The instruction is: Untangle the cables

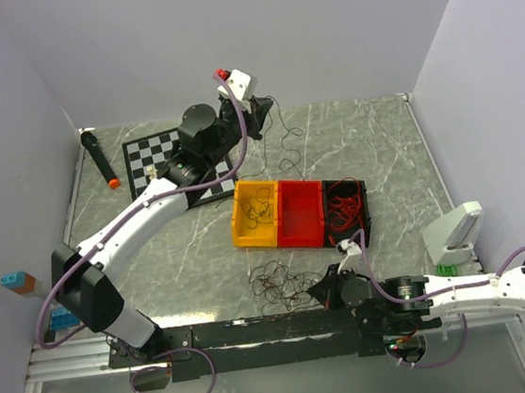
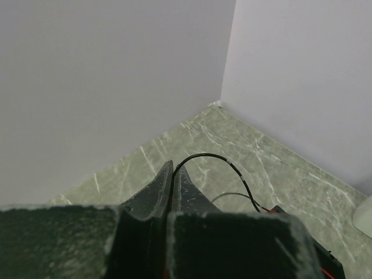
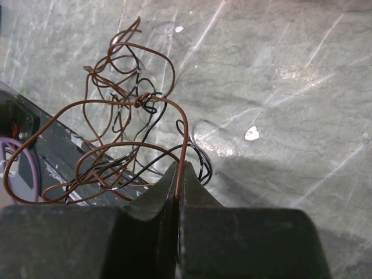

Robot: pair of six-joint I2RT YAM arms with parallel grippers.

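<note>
Brown wire (image 3: 183, 148) sat pinched in the closed right claw (image 3: 177, 189) by the cables (image 3: 142, 100) heaped on the tabletop (image 3: 279, 128), while the left claw (image 2: 172, 177) clamped a black strand (image 2: 204, 154) aloft; tugging could have tightened knots.

Robotics lab test cell, seen from above. Plain pale walls (image 1: 319, 29) box in three sides of a grey-green, marble-patterned table (image 1: 371, 146). Two white robot arms, the left arm (image 1: 141, 215) and the right arm (image 1: 463, 292), are bolted to a black rail (image 1: 259, 330) along the near edge. Test props lie on the table: a chessboard mat (image 1: 149, 157), a black marker (image 1: 99, 158) with an orange tip, a yellow bin (image 1: 237, 223), a red bin (image 1: 300, 213) and a black bin (image 1: 365, 206) in a row, and a loose tangle of thin cables (image 1: 277, 285).
</note>
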